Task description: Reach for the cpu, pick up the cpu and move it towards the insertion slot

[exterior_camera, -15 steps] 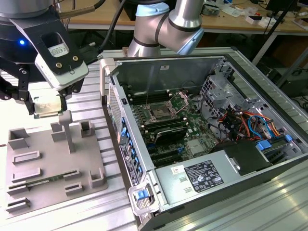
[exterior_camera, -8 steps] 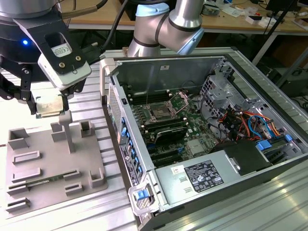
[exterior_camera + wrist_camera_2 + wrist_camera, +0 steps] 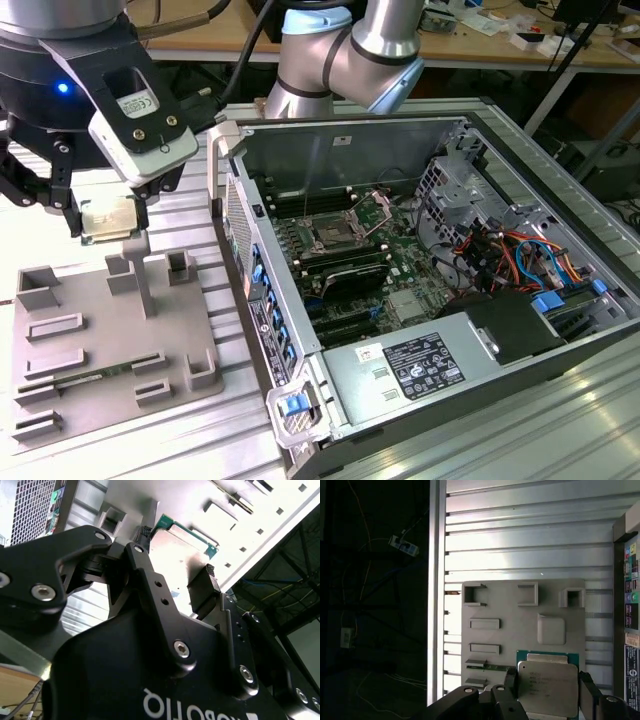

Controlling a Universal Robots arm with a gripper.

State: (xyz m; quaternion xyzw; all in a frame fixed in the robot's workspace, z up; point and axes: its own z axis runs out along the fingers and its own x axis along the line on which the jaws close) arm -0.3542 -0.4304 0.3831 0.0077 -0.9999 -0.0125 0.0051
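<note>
Gripper (image 3: 106,213) is clamped on the cpu (image 3: 104,224) by two opp. edges, holding it up off the grey tray (image 3: 95,395), approx. over its far edge in the exterior view. The insertion slot (image 3: 333,237) is well apart, inside the open PC case (image 3: 330,125).

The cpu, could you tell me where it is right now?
At the exterior view's left, the cpu sits clamped in the gripper above the grey tray.
</note>
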